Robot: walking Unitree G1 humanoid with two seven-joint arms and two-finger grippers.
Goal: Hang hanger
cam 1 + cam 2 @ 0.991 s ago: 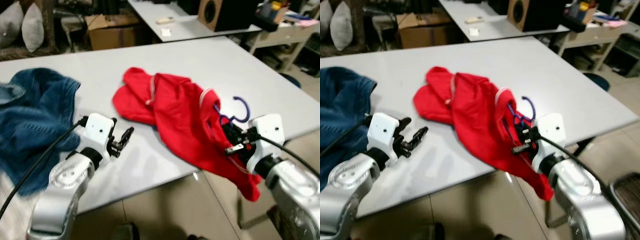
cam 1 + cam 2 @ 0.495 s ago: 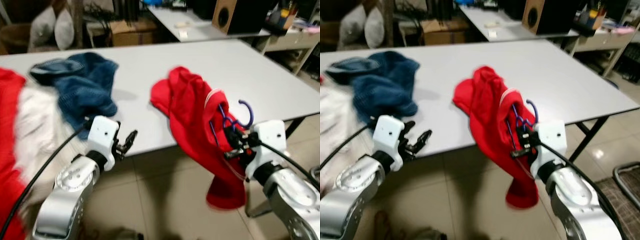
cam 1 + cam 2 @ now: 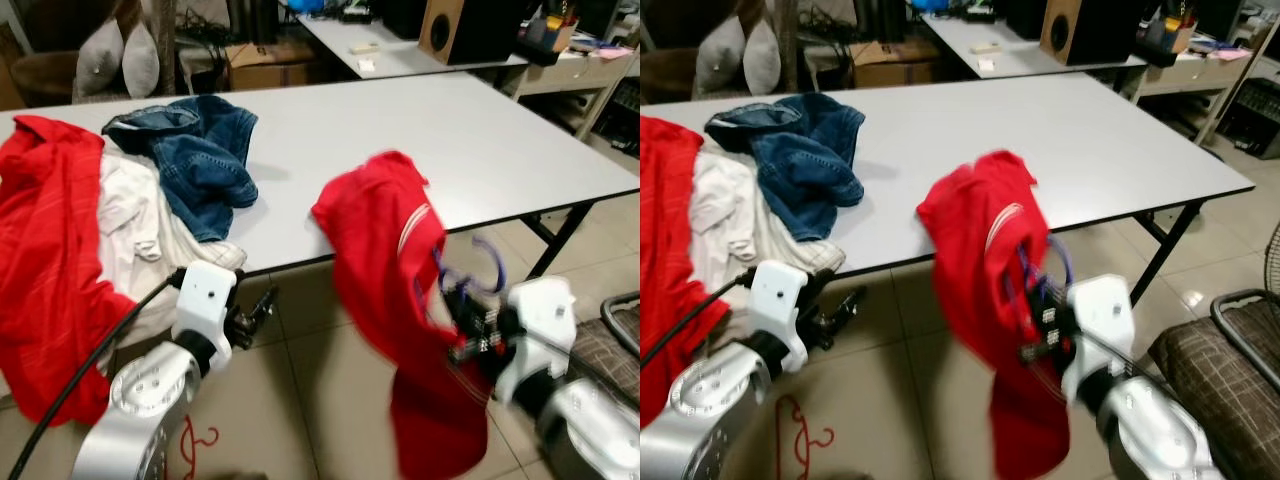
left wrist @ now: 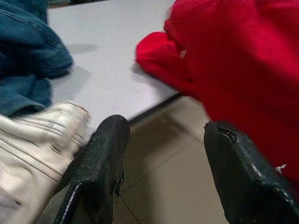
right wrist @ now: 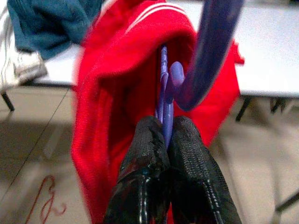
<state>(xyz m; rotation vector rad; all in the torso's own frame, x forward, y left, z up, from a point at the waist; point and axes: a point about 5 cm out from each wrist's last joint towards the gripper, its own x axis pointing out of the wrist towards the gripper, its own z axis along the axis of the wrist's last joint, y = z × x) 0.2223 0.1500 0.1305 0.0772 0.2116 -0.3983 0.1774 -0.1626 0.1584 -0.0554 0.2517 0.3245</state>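
Blur smears the lower right of the head views, so the right tool [image 3: 470, 335] and the purple hanger [image 5: 164, 100] it carries show there only as soft shapes; the wrist view is sharper, with the two black fingers [image 5: 145, 182] pressed together on the hanger's thin neck just below its hook; the hanger's arms are hidden inside the red garment [image 3: 400, 290], which hangs from it in the centre of the frame, its top edge well above the desk's front edge and its hem low over the floor; how the garment sits on the hanger cannot be made out.

The left tool [image 4: 163, 168] hangs at lower left in front of the desk edge, its fingers spread wide with nothing between them; part of its silver arm is cut off by the frame's lower edge.

The white desk [image 3: 400, 130] runs across the upper half of the frame; blue jeans [image 3: 200, 150] lie at its upper left, beside a white garment [image 3: 130, 220] and a red cloth [image 3: 45, 250] that spills over the left edge and is cut off by the frame.

Beige tiles cover the floor [image 3: 300, 400]; a red hanger [image 3: 795, 440] lies there at lower left; behind, a second desk holds a dark speaker [image 3: 465, 25]; two grey cushions [image 3: 120, 60] sit at upper left beside a cardboard box [image 3: 265, 65].
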